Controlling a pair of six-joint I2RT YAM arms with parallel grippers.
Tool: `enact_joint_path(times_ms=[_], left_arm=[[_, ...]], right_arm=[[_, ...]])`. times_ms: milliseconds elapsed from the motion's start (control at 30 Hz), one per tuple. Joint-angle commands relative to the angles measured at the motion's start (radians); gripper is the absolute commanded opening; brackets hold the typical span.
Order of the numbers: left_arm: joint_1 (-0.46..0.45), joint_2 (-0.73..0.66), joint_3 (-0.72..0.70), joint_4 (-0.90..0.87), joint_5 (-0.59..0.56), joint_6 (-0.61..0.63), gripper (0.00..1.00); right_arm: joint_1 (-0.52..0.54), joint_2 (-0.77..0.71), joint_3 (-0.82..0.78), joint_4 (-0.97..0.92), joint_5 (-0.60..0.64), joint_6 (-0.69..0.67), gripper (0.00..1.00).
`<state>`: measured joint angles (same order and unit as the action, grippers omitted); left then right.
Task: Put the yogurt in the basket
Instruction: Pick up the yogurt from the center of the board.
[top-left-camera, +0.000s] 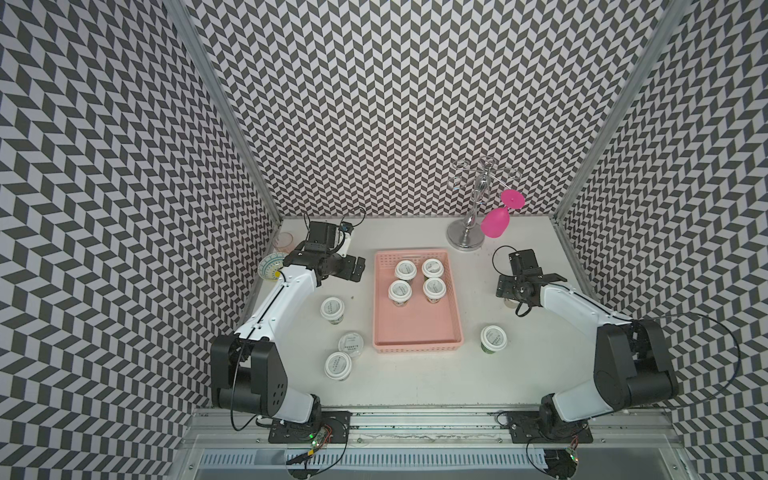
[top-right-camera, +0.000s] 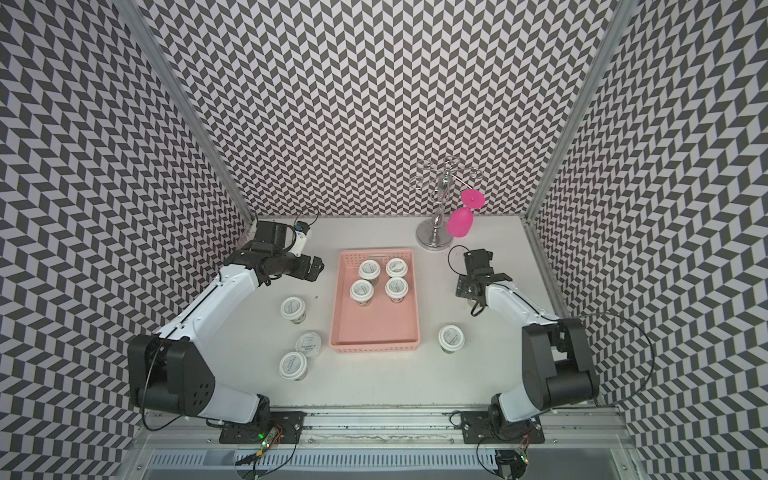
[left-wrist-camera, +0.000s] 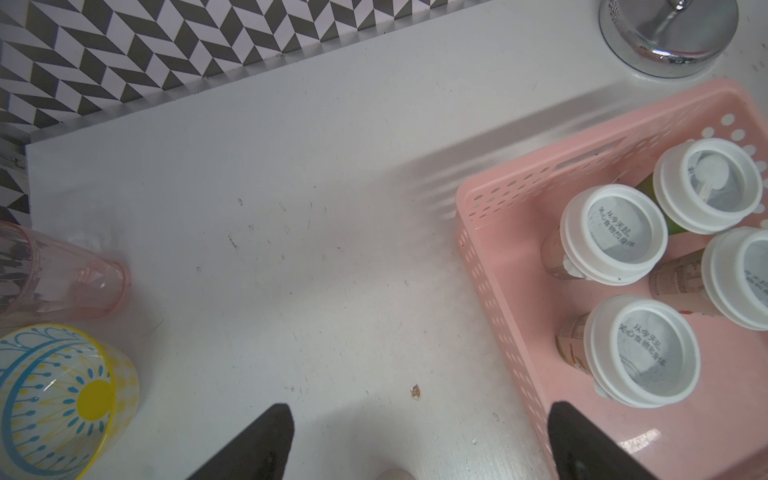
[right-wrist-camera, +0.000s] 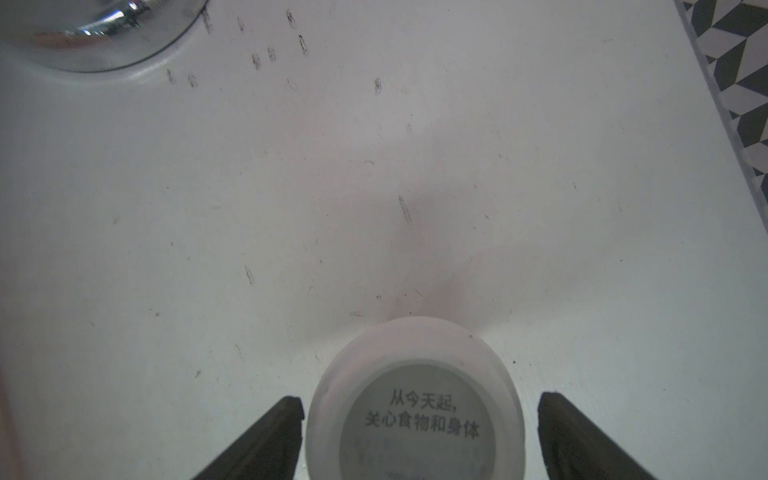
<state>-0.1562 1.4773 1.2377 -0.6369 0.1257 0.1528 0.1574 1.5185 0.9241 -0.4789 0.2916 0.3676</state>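
Basket (top-left-camera: 417, 347) at centre of counter (top-left-camera: 415, 384), long axis running near to far. In its far half, four yogurt cups (top-left-camera: 406, 269), upright in a two-by-two block, lids skyward. Left of the basket, three more cups (top-left-camera: 332, 308) on the counter: nearest and farthest upright, middle cup (top-left-camera: 351, 345) seemingly tilted. Right of the basket, lone cup (top-left-camera: 493, 337) upright. Right gripper (right-wrist-camera: 419, 398) straddling a ninth cup (right-wrist-camera: 415, 419) on the counter, lid up, axis vertical; jaws open around it, sliver of gap visible on one side, no squeeze evident. Left gripper (left-wrist-camera: 419, 406) spread wide, empty, hovering beside the basket's far-left corner.
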Motion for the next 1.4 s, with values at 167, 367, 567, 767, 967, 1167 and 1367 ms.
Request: enact_joint_path(times_ms=[167, 367, 567, 767, 967, 1167, 1367], left_arm=[[0.007, -0.023, -0.013, 0.017, 0.018, -0.01, 0.99], [0.008, -0.023, -0.015, 0.019, 0.017, -0.01, 0.99], [0.01, -0.022, -0.015, 0.019, 0.018, -0.011, 0.99], [0.012, -0.023, -0.015, 0.019, 0.017, -0.01, 0.99], [0.014, -0.023, -0.017, 0.02, 0.018, -0.012, 0.99], [0.015, -0.028, -0.018, 0.022, 0.019, -0.012, 0.99], [0.019, -0.029, -0.02, 0.022, 0.023, -0.012, 0.99]], right_arm=[[-0.01, 0.018, 0.009, 0.016, -0.014, 0.007, 0.87], [-0.011, 0.017, 0.01, 0.016, -0.02, 0.008, 0.85], [-0.011, 0.017, 0.01, 0.017, -0.023, 0.007, 0.83], [-0.012, 0.015, 0.01, 0.017, -0.025, 0.006, 0.83], [-0.013, 0.012, 0.01, 0.017, -0.029, 0.004, 0.82], [-0.01, 0.002, 0.019, 0.008, -0.035, -0.001, 0.82], [-0.001, -0.018, 0.029, -0.005, -0.047, -0.004, 0.82]])
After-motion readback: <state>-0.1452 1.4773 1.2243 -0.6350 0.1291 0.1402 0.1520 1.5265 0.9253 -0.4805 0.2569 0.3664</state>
